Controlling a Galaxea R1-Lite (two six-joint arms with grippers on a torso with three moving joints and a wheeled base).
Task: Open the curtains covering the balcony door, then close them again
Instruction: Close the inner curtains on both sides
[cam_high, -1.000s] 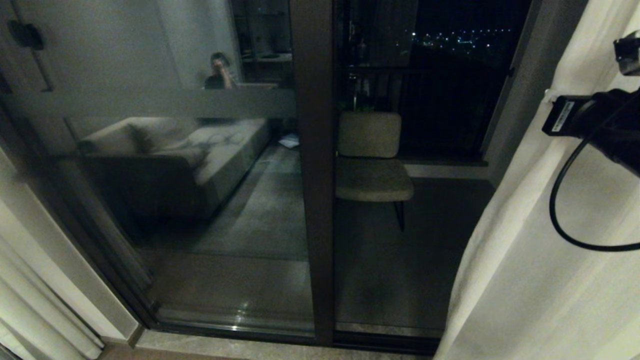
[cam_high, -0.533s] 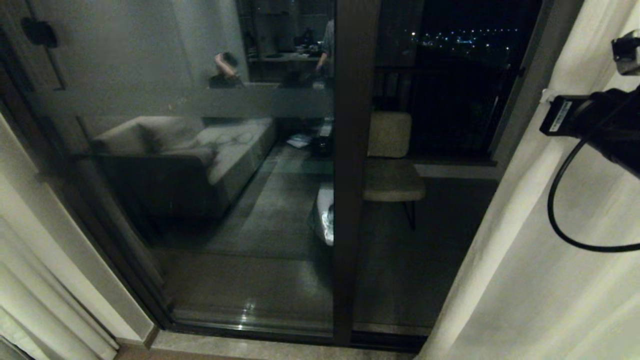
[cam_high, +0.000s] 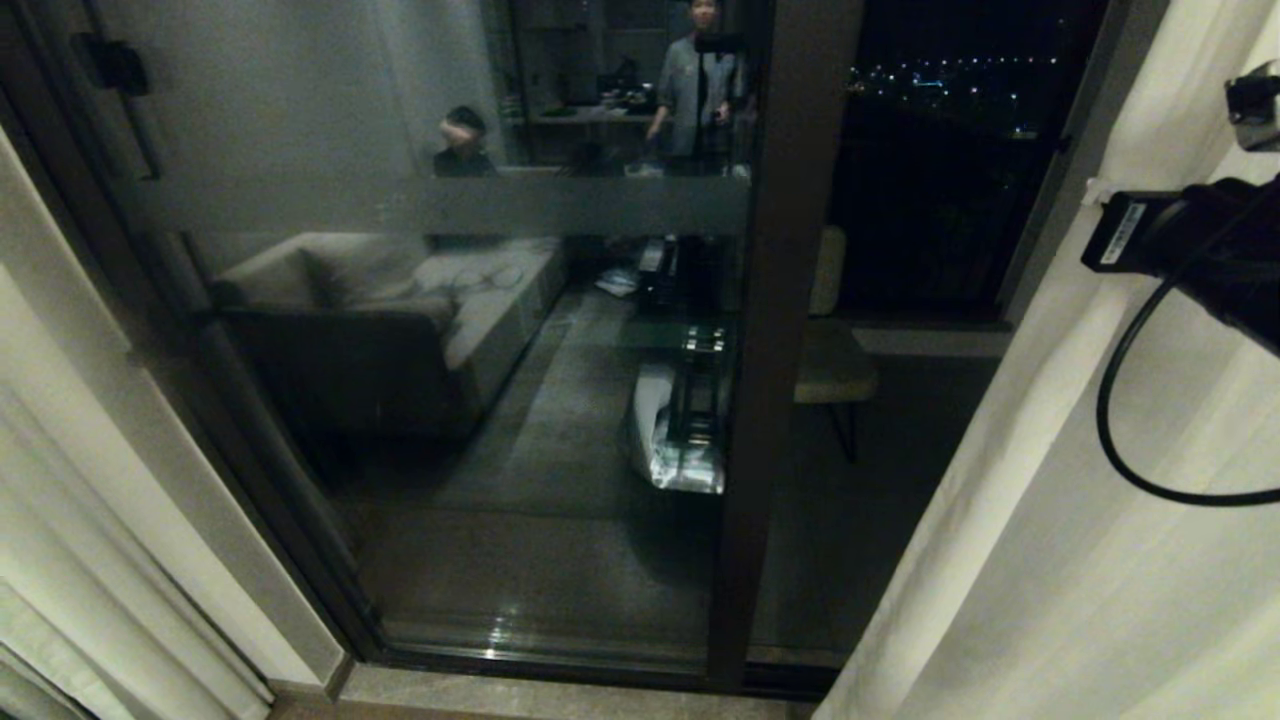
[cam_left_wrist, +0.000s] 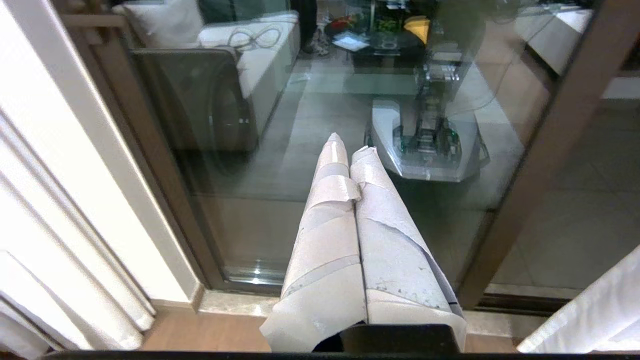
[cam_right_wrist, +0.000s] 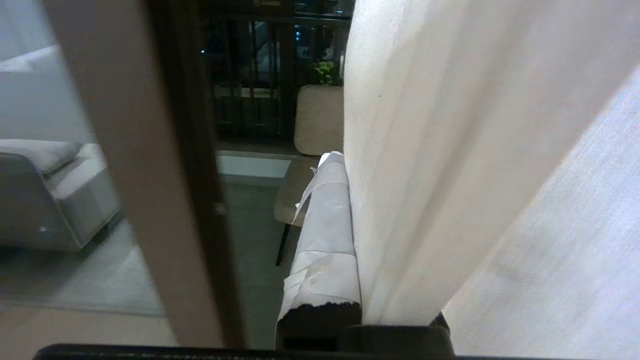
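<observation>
Against the balcony door, both curtains are drawn aside: left curtain bunched past the door's left frame, right curtain hanging over its right edge. My right gripper is clamped on a fold of the right curtain, one taped finger visible on the door side of the cloth. My left gripper is pressed shut, empty, pointing at the glass low down. Two people and a sofa reflect in the pane; chair beyond.
</observation>
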